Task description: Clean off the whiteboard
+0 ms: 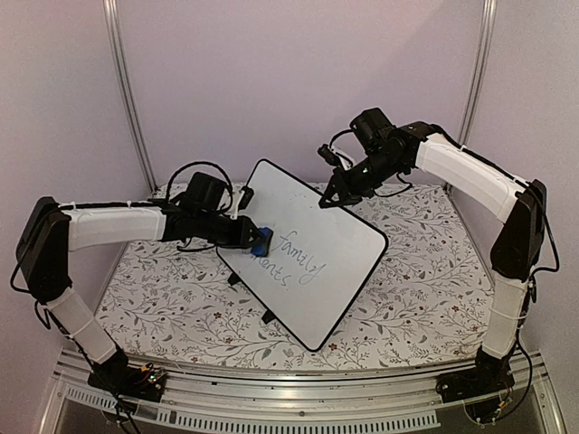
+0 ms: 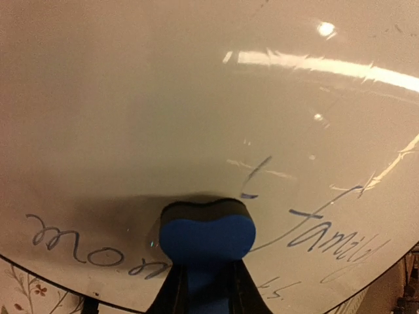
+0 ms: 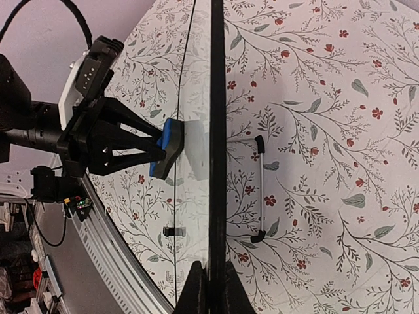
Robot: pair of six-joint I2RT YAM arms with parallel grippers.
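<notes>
Overhead and wrist views, as I saw them from the console. The whiteboard [image 1: 317,271] stood tilted on the floral surface [image 1: 425,289], mid-field, with one corner pointing toward the near edge. My right end effector [image 1: 330,197] was clamped narrow on the board's far top edge, and in the wrist view the black frame ran between its fingers. My left end effector [image 1: 253,239] held a blue eraser [image 1: 263,241] pressed flat against the white face close to the board's left edge, beside the grey handwriting [image 1: 298,253]. Bare surface lay open left and right of the board. A wire foot [image 3: 260,190] propped it from behind.
</notes>
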